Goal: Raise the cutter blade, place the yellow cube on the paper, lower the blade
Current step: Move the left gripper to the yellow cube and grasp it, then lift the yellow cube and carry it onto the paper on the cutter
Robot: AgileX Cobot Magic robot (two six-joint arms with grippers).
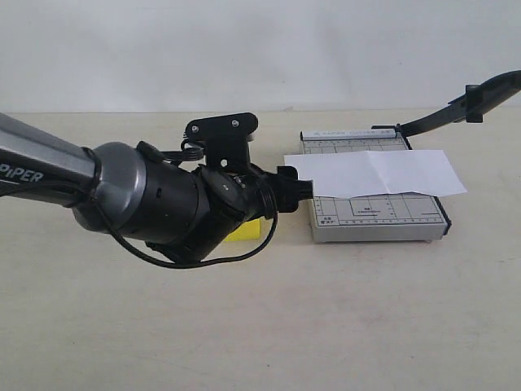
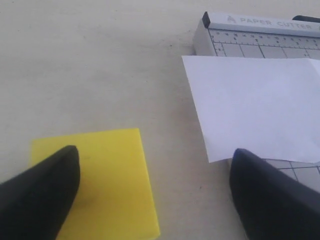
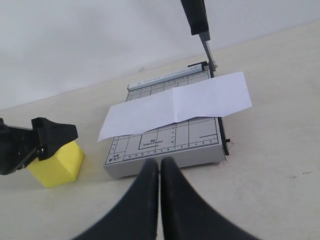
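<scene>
Yellow cube (image 2: 100, 185) is next, blade (image 1: 456, 110) is up; left claw (image 2: 154, 155) wide open, empty over it, needs centring then pinching.

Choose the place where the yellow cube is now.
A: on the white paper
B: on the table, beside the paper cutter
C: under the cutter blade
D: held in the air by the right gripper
B: the yellow cube rests on the table next to the paper cutter, and the paper has nothing on it.
</scene>
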